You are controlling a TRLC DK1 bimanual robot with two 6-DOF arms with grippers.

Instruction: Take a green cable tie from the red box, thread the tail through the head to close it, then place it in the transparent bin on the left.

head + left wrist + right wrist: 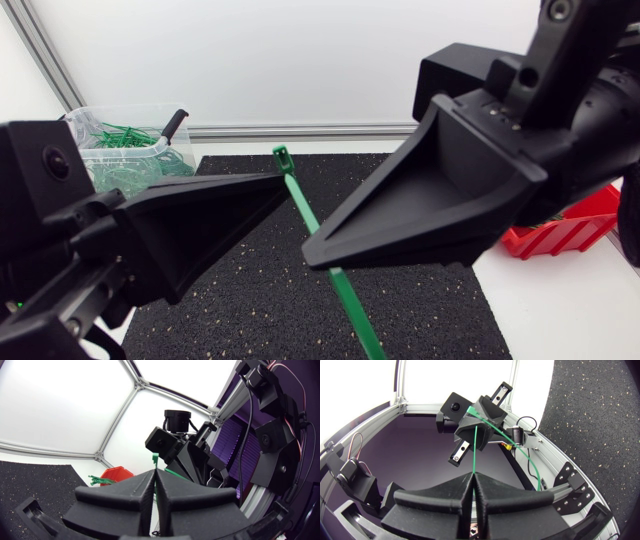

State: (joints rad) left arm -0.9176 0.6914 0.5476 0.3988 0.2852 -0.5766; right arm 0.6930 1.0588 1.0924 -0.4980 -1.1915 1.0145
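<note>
Both arms are raised over the mat (250, 295), with the grippers meeting near the middle of the head view.

Left gripper (284, 185): comes in from the left. In its own wrist view the fingers are pressed together (154, 475), pinching the tie (305, 215) just below its head (156, 458). The head pokes out past the fingertips.

Right gripper (312, 258): comes in from the right, just beside the left one, tips nearly facing. In its wrist view the fingers are pressed together (474, 478) on the strap of the tie. The tail points straight from these tips toward the left gripper (476, 419) ahead.

Tie: held in the air by both grippers, above the mat.
- It runs straight and slanted in the head view.
- The head (283, 156) is at the far end.
- The strap's loop runs past the right gripper toward the near edge.
- The tail is not through the head, so the tie is still open.

Bin (85, 118): far left, off the mat's corner, with a heap of green ties (125, 160) inside. It is well apart from the held tie.

Red box (570, 235): right of the mat, partly hidden behind the right gripper. The left wrist view shows it (119, 474) with loose ties (97, 480) sticking out.
</note>
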